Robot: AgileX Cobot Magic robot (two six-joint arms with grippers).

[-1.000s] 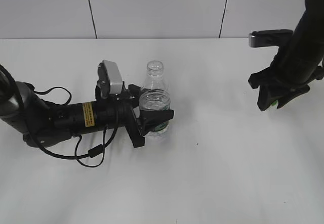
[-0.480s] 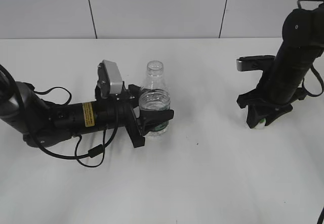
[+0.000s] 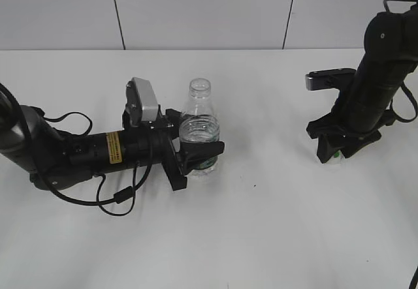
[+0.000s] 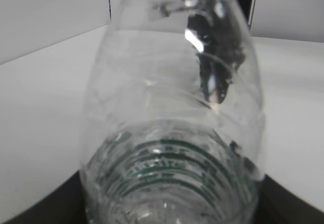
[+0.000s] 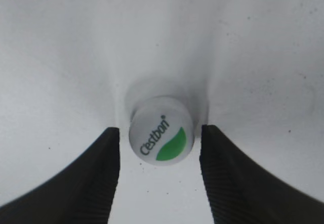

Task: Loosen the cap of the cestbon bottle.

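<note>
Two arms share the white tabletop (image 3: 261,224) in the exterior view. On the left, the left gripper (image 3: 196,155) lies low, its fingers pinching the upright cestbon bottle (image 3: 199,129) around its lower body; the bottle's mouth looks uncapped. On the right, the right gripper (image 3: 333,153) points down at the tabletop.

Left wrist view: the clear bottle (image 4: 172,123) fills the frame, green ribbing at its base.

Right wrist view: the cap (image 5: 161,137) sits on the tabletop (image 5: 61,57) between spread fingers (image 5: 96,173), small gaps either side.
</note>
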